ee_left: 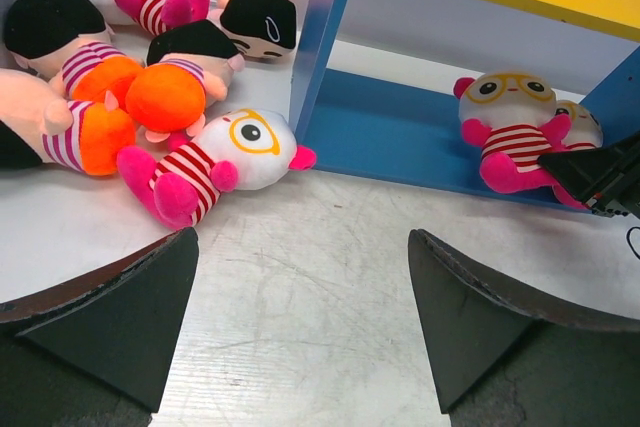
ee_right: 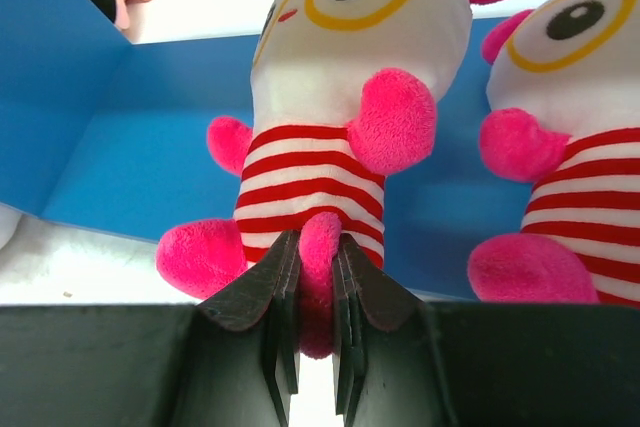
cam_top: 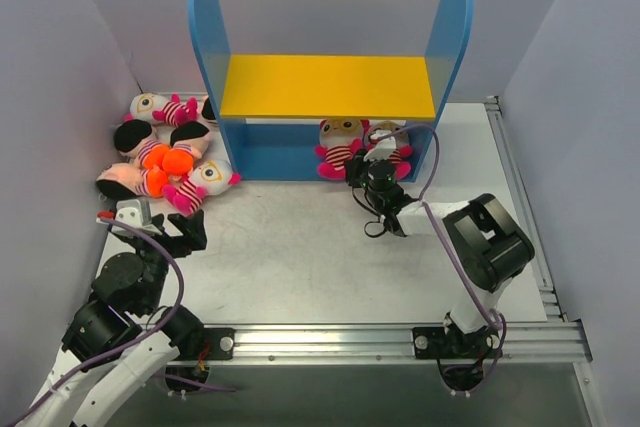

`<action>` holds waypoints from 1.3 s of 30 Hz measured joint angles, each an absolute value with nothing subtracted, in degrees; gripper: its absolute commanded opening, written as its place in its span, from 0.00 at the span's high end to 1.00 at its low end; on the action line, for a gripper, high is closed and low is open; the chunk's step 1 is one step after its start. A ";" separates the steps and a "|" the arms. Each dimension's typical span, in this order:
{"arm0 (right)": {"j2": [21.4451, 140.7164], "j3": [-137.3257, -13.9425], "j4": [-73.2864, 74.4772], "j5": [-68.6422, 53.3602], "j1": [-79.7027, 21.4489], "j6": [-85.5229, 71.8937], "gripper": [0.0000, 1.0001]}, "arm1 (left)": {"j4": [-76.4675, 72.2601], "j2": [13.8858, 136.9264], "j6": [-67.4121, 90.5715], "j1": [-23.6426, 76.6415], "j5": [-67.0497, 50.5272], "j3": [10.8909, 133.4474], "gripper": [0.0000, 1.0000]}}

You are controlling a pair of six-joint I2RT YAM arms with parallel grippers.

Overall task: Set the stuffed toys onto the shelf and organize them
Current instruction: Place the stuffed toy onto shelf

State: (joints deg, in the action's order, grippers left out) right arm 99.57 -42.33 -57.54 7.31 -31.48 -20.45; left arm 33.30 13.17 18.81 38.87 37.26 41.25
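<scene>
The shelf (cam_top: 330, 87) stands at the back with its yellow upper board bare. Two striped stuffed toys sit upright side by side on its blue base (ee_right: 110, 167). My right gripper (ee_right: 318, 247) is shut on a pink leg of the left one (ee_right: 340, 67), and the other (ee_right: 580, 97) sits just to its right. Several more stuffed toys lie in a heap on the table left of the shelf, the nearest a striped one (ee_left: 230, 152) beside orange-bottomed ones (ee_left: 165, 92). My left gripper (ee_left: 300, 277) is open with only bare table between its fingers, a little short of that heap.
The shelf's left side panel (ee_left: 325, 37) stands between the heap and the seated toys. Walls enclose the table on the left (cam_top: 50, 97) and right. A metal rail (cam_top: 400, 339) runs along the near edge.
</scene>
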 measured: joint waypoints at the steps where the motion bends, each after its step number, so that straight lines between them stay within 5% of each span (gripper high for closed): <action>1: 99.72 -42.35 -57.52 7.40 -31.33 -20.40 1.00 | 33.28 13.19 18.81 38.79 37.23 41.25 0.06; 17: 101.16 -43.33 -54.85 9.08 -29.21 -20.29 0.99 | 33.28 13.28 18.68 38.50 36.80 41.25 0.06; 24: 101.16 -43.33 -53.65 9.56 -28.80 -20.32 0.78 | 33.30 13.43 18.37 38.50 36.60 41.25 0.06; 31: 101.16 -43.33 -53.34 9.61 -28.77 -20.69 0.73 | 33.30 13.69 18.17 38.50 36.56 41.25 0.06; 36: 101.16 -43.33 -53.34 9.61 -28.77 -21.85 0.96 | 33.30 13.69 18.13 38.35 36.56 41.25 0.06; 39: 101.16 -43.33 -53.43 9.63 -28.80 -23.27 1.00 | 33.30 13.72 18.02 38.17 36.53 41.25 0.06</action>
State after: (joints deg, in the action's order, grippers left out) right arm 101.16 -43.33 -53.43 9.63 -28.80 -23.27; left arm 33.30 13.72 18.02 38.17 36.53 41.25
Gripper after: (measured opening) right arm 0.113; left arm 0.938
